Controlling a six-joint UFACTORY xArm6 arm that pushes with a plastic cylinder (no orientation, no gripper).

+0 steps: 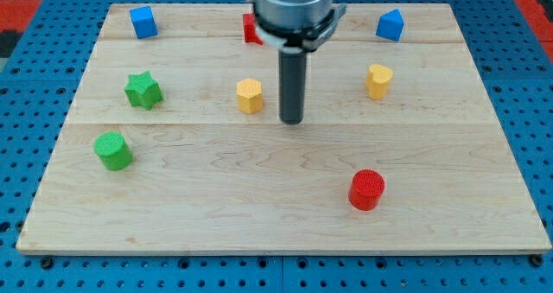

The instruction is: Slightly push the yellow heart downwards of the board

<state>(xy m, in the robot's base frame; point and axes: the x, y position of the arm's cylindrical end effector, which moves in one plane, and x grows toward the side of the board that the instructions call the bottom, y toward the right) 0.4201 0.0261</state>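
My tip (292,120) sits on the tabletop (259,215) roughly mid-board, just right of the yellow hexagon block (250,95) and well apart from the target. The yellow heart (378,80) lies toward the view's right & slightly toward the view's top from the tip, in the upper-right part of the board, below the blue block (390,25) at the top right corner. No jaws on this rig, just a straight rod, so nothing to open, close or grip; contact is by pushing only. Key relation for the coming move: the heart needs to go toward the view's bottom, so the tip has to end up on the heart's top side, i.e. btwn the heart and the blue block, then press down-view. Right now the tip is on the wrong side (left & a bit lower), so my read is the push isn't set up yet; approach first, w/ a path that goes around the heart rather than clipping it sideways. Space below the heart looks open; the red cylinder (366,189) is further down-view, well apart, so a slight push shouldn't reach it. Other blocks — green star (143,91), green cylinder (113,150), blue cube (143,22) at top left, red block (251,30) partly hidden behind the arm — are far off & not in the way.
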